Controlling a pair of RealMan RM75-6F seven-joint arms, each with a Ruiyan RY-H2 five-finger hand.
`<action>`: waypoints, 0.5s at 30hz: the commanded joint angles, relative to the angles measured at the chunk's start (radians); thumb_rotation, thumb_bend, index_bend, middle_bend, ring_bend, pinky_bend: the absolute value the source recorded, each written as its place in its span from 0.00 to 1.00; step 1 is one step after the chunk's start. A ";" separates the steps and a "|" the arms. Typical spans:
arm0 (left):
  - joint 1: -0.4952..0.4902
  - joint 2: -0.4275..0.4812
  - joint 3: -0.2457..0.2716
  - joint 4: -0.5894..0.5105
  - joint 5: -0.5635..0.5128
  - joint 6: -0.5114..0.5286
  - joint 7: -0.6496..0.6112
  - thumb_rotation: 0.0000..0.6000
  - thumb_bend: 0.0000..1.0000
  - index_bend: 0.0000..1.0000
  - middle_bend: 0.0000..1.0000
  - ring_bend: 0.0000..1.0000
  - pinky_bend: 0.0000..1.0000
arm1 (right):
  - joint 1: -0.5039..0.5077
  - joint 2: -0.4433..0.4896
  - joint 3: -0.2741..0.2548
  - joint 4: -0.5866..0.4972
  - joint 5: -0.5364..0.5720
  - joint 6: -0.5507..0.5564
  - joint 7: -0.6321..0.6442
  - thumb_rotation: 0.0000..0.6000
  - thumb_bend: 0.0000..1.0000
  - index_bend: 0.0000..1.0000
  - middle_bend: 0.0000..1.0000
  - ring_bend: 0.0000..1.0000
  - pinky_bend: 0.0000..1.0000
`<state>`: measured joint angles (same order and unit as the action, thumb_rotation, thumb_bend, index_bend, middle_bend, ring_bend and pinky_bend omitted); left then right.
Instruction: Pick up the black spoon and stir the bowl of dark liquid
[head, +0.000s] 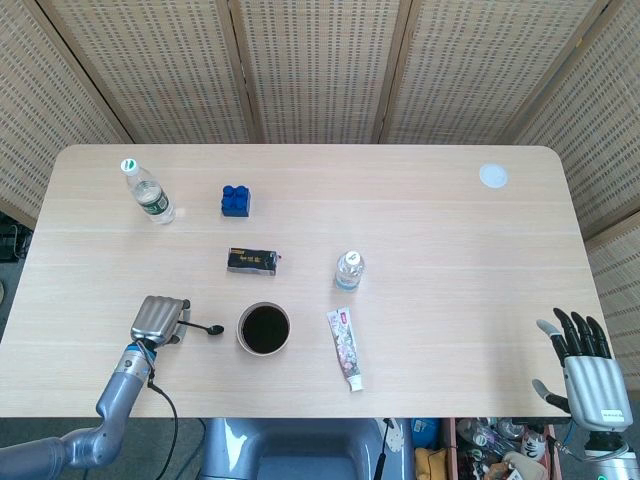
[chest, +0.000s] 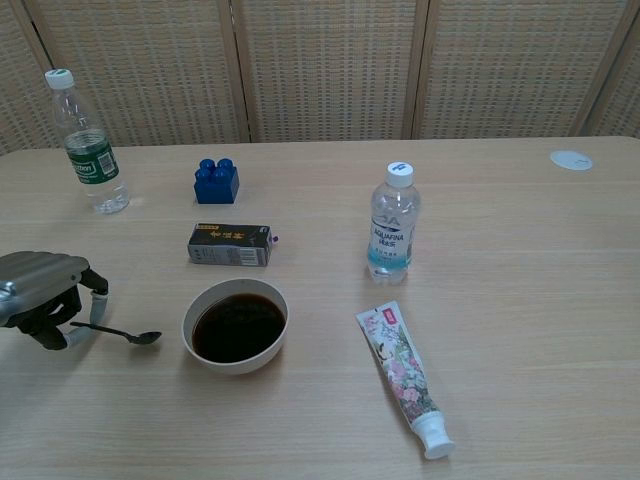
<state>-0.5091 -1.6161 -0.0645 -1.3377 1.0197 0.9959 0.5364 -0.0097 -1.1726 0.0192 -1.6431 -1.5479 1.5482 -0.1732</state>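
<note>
The black spoon (head: 207, 328) (chest: 122, 333) sticks out to the right of my left hand (head: 158, 320) (chest: 38, 296), which grips its handle near the table's front left. Its head hangs just above the wood, a short way left of the white bowl of dark liquid (head: 264, 329) (chest: 236, 325). Spoon and bowl do not touch. My right hand (head: 585, 365) shows only in the head view, off the table's front right corner, with its fingers spread and nothing in it.
Behind the bowl lies a black box (head: 252, 261) (chest: 230, 244), with a blue brick (head: 235, 200) farther back. A green-label bottle (head: 150, 193) stands back left. A clear bottle (head: 348, 270) and a toothpaste tube (head: 344, 346) are right of the bowl. A white disc (head: 492, 176) lies back right.
</note>
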 joint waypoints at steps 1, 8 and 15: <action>0.000 0.018 -0.002 -0.020 0.017 0.019 0.002 1.00 0.55 0.65 0.90 0.82 0.71 | -0.001 0.001 0.000 0.000 -0.001 0.001 0.000 1.00 0.20 0.23 0.14 0.01 0.01; -0.013 0.099 -0.008 -0.091 0.107 0.088 0.031 1.00 0.55 0.66 0.90 0.82 0.71 | -0.001 0.003 0.000 -0.002 -0.006 0.004 0.001 1.00 0.20 0.23 0.14 0.01 0.01; -0.049 0.182 -0.005 -0.170 0.239 0.145 0.108 1.00 0.56 0.66 0.90 0.82 0.71 | 0.001 -0.002 0.000 0.002 -0.010 0.003 0.006 1.00 0.20 0.23 0.14 0.01 0.01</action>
<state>-0.5425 -1.4564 -0.0716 -1.4843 1.2205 1.1224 0.6152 -0.0089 -1.1744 0.0195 -1.6418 -1.5576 1.5508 -0.1677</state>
